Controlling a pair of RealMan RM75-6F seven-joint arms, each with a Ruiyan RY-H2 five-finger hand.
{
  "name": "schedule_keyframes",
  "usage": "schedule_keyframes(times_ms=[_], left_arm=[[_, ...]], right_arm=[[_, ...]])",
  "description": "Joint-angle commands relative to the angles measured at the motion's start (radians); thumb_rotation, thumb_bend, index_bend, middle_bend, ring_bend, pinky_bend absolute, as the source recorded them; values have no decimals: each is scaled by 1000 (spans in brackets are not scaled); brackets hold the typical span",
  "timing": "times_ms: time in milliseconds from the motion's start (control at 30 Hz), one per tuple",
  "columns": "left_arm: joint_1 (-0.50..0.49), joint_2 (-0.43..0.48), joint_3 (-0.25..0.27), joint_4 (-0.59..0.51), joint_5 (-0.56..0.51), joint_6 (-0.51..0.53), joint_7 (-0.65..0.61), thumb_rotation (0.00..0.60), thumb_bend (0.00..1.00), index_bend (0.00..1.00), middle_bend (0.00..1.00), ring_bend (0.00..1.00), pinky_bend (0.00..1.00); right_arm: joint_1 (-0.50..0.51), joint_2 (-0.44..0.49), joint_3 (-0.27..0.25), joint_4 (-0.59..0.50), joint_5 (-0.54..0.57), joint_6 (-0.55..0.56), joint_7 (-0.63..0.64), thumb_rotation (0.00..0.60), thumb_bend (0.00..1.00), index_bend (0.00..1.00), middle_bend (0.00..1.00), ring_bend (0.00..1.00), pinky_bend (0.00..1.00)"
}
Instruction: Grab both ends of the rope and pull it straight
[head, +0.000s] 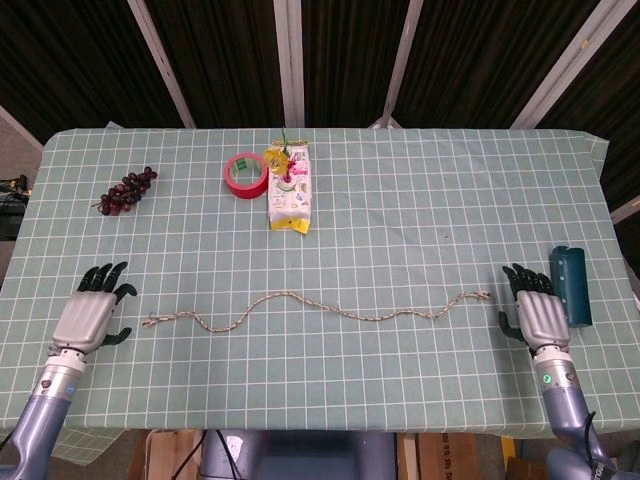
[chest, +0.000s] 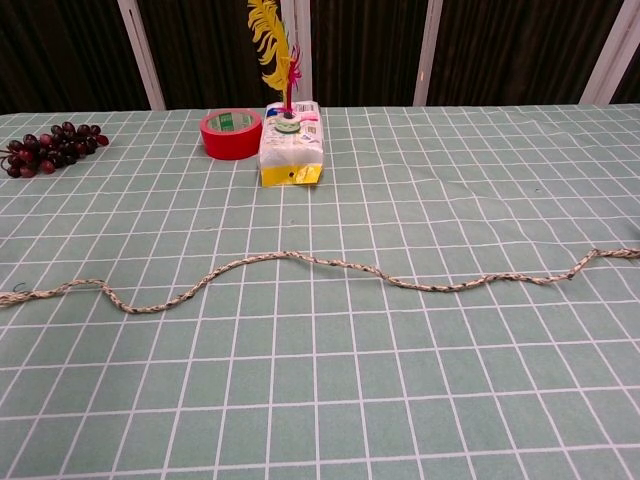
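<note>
A thin braided rope (head: 320, 309) lies slack in gentle waves across the green checked tablecloth; in the chest view the rope (chest: 300, 258) runs from the left edge to the right edge. My left hand (head: 90, 315) hovers over the cloth just left of the rope's left end, fingers apart, holding nothing. At the other side my right hand (head: 538, 315) hovers a short way right of the rope's right end, fingers spread, also empty. Neither hand shows in the chest view.
A red tape roll (head: 245, 174), a white snack packet (head: 289, 192) with a yellow feather, and a bunch of dark grapes (head: 126, 191) sit at the back left. A dark teal case (head: 572, 284) lies beside my right hand near the table's right edge.
</note>
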Motion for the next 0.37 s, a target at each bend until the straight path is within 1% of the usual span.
schedule_keyframes(times_ms=[33,167,267,367], left_arm=[[52,58,14,-51,67,72,-94,600,216,280,0,0,0],[113,84,49,-40,175,166,-191,600,168,210,0,0,0],[159,105,87,-3,265,234,-241,600,135,132,0,0,0],[188,123,111,16,317,275,-268,600,107,75,0,0,0]], right_arm=[[-38,57,-13,-74,-56,56,33,600,502,0,0,0,0],[-83,104,-34,-123,-160,139,95,600,489,0,0,0,0],[-130,143,-65,-131,-278,231,145,600,418,0,0,0,0],[-171,174,-99,-120,-364,304,172,600,368,0,0,0,0]])
